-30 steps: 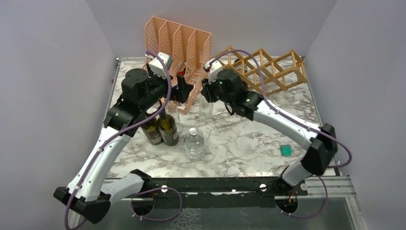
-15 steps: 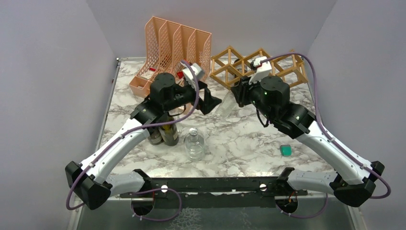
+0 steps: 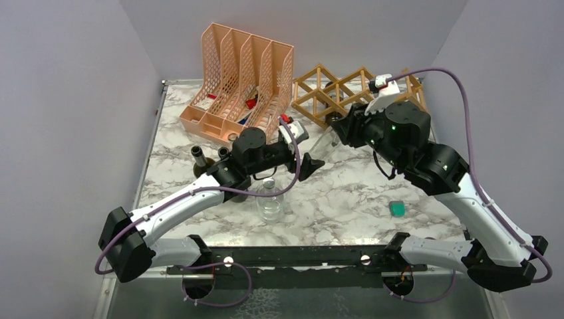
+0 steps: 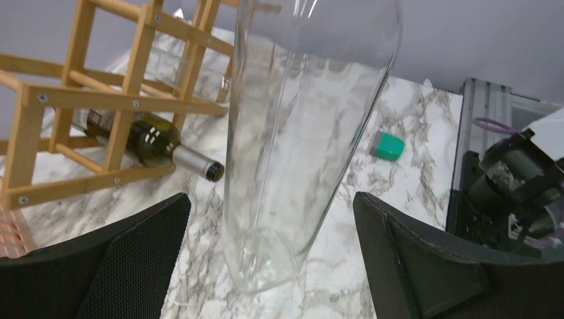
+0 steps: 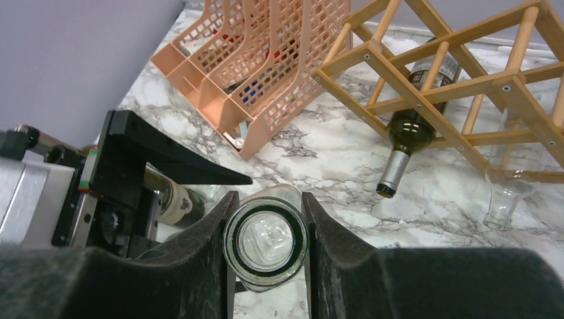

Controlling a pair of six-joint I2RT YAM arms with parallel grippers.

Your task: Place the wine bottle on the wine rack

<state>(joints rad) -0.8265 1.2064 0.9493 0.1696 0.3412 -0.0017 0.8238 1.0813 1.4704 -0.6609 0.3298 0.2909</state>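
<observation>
- The right gripper (image 5: 266, 199) is clamped tight on the mouth end of a clear glass wine bottle (image 5: 266, 242), with one black finger on each side of its round rim.
- From that grip the bottle leans at a tilt, its base down toward the white-and-grey marbled tabletop (image 3: 346, 193). Whether the base touches the surface cannot be told.
- The left gripper (image 4: 271, 199) is spread wide and holds nothing. The bottle's body passes between its two black padded fingers (image 4: 133, 259), with a gap on each side.
- The light natural-wood wine rack (image 3: 346, 93), a low lattice of thin slats in diamond cells, stands just beyond the right gripper at the back of the table. The held bottle is outside it, near its front.
- A dark green bottle with a silver-foil neck (image 5: 409, 126) lies in a lower cell of the rack, ahead and to the right of the right gripper's fingers, with its neck pointing out toward them.
- Farther right of that gripper, the neck of another clear glass bottle (image 5: 500, 196) pokes out from the rack.
- A peach-orange plastic mesh file organiser (image 3: 239, 73) stands ahead and to the left of the right gripper, well beyond the left one.
- Behind the left gripper, two dark upright bottles (image 3: 199, 156) stand beside its arm, and a small clear bottle with a silver cap (image 3: 269, 203) stands partly under it.
- A small teal object (image 3: 397, 209) lies on the marble near the right arm, well apart from both grippers.
</observation>
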